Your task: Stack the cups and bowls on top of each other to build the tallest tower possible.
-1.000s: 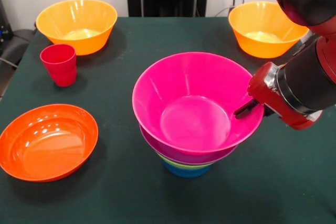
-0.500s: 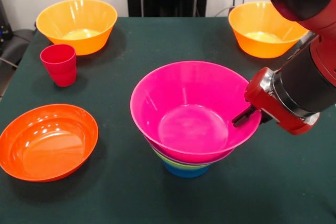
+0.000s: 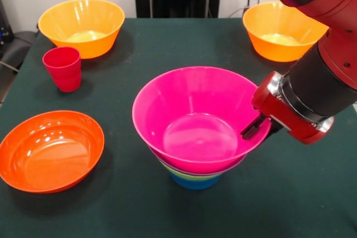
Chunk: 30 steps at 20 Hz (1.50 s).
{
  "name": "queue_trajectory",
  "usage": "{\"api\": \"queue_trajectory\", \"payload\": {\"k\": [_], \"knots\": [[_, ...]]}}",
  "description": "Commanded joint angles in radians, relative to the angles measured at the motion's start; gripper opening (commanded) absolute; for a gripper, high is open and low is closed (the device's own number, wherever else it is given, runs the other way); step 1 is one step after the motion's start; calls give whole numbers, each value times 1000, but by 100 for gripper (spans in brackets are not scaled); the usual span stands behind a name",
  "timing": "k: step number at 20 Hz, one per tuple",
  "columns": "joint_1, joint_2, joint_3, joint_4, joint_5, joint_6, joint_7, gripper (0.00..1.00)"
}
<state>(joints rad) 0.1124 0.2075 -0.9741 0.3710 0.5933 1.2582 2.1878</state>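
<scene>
The large pink bowl (image 3: 195, 110) sits on top of the tower, nested over a thin purple edge (image 3: 165, 164), a lime green bowl (image 3: 192, 175) and the small blue base (image 3: 195, 183). My gripper (image 3: 255, 127) comes in from the right and is shut on the pink bowl's right rim, with one dark finger showing inside the bowl. The red ridged cup (image 3: 62, 68) stands upright at the left. The wide orange bowl (image 3: 51, 150) lies at the front left. The sky blue cup and the small ridged green bowl do not show.
Two large yellow-orange bowls stand at the far corners, one on the left (image 3: 82, 26) and one on the right (image 3: 281, 30), on the dark green table (image 3: 167, 43). My red and black arm (image 3: 318, 82) fills the right side above the table.
The pink bowl has come down and shifted a little left with my gripper, settling deeper into the stack so that the purple bowl is nearly covered.
</scene>
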Motion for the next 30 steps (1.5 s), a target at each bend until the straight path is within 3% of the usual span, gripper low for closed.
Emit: {"api": "queue_trajectory", "payload": {"k": [1,17,25,30], "knots": [[4,-10,107,130,-95,-43,2,0],[79,-82,154,270,-99,-45,-7,0],[33,-28,138,180,-76,-35,14,0],[19,-32,130,169,-78,-27,6,0]]}}
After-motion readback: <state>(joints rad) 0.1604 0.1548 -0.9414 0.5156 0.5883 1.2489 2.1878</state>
